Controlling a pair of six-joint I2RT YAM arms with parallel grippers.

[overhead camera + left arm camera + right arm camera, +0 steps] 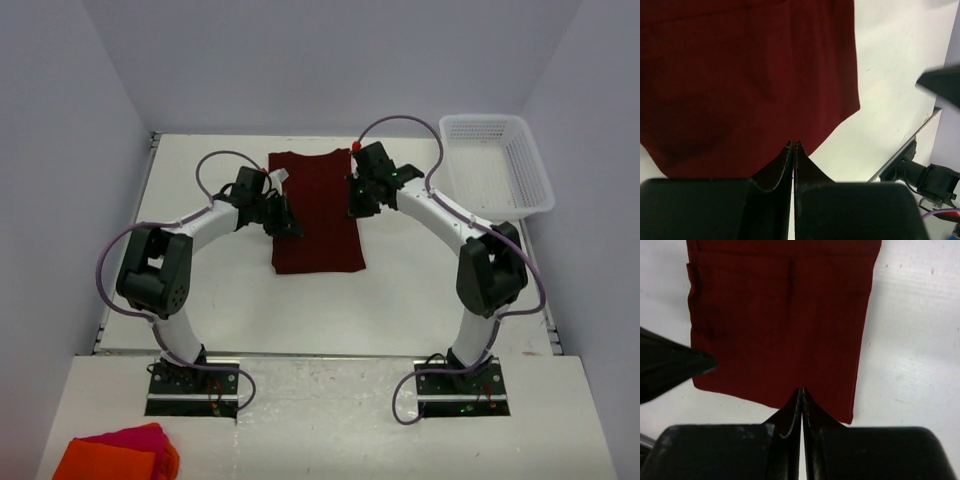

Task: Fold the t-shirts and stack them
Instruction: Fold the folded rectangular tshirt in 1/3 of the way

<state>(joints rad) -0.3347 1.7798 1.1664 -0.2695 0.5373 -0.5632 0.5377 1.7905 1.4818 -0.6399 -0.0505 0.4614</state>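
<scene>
T-shirt (315, 215), dark maroon, lies flat on the desk (420, 290) as a long narrow rectangle, in the centre and toward the far side. Its sleeves seem to be turned in already. The left gripper (792, 145) sits at the shirt's left edge and the right gripper (801, 390) at its right edge, roughly opposite each other. Each has its fingers pressed together; I cannot tell whether any cloth is caught between them. Flanking the shirt like this would suit a shared crosswise fold, which I judge to be the step in hand. A white basket (480, 120) stands at the far right. Orange and pink cloths (120, 455) lie on the near ledge at the left.
</scene>
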